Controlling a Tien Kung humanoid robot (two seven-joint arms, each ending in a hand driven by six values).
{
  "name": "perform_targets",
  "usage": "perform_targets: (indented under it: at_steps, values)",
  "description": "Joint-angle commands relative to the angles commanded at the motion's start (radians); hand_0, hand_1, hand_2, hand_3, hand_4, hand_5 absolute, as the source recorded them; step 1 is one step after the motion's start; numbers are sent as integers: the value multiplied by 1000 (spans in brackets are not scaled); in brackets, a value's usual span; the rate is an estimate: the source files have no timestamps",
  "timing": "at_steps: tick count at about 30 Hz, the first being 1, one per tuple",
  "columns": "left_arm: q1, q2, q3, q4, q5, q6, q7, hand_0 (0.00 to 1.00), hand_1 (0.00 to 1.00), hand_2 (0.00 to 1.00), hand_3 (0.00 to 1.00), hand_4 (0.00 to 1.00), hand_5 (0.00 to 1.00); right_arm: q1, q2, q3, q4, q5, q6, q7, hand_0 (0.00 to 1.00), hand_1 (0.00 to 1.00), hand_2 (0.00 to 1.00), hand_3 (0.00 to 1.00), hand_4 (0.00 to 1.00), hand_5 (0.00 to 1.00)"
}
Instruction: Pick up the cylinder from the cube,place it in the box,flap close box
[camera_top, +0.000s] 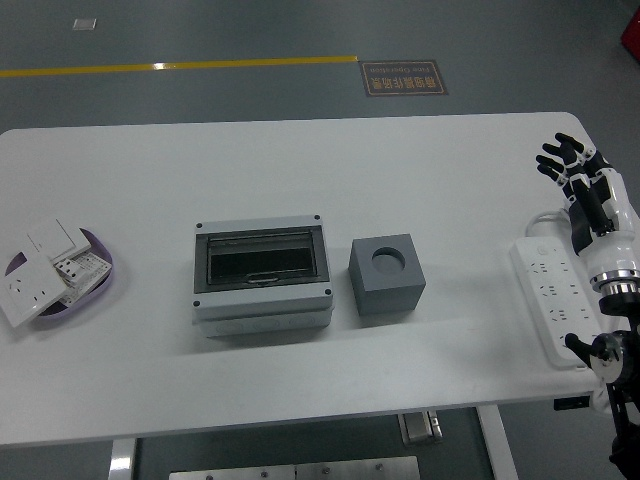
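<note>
A grey cube (387, 274) with a round hole in its top stands at the table's middle. I see no cylinder in the hole or elsewhere. A grey box (262, 275) with a dark see-through flap lying shut on top stands just left of the cube. My right hand (572, 168) is at the table's far right edge, above a power strip, fingers spread and empty, well away from the cube. My left arm is out of view.
A white power strip (551, 298) lies along the right edge with its cable. A purple dish (101, 276) with white switch and socket parts sits at the left edge. The white table (300, 170) has bare surface between them.
</note>
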Motion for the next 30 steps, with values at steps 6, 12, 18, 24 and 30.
perform_targets:
  at_steps: [6,12,18,24,30]
  values:
    - [-1,0,-2,0,1,0,1,636,665,583,645,718,290,1,4,3,2,-3,0,-1,757,672,666,672,844,559]
    - [-1,1,-4,0,1,1,2,637,665,584,646,719,290,0,5,1,1,-5,-1,-4,753,665,662,670,839,565]
    - [-3,0,-3,0,1,1,1,636,665,583,646,720,291,0,4,2,0,-4,-2,-5,752,663,661,668,834,570]
    - [-3,2,4,0,-7,0,-3,636,664,583,647,720,291,2,4,2,-5,-2,-2,-5,750,662,659,665,826,569]
    - [-2,2,6,0,-9,1,-5,636,665,583,646,720,291,2,0,-5,-12,3,-2,-8,749,662,659,667,818,561]
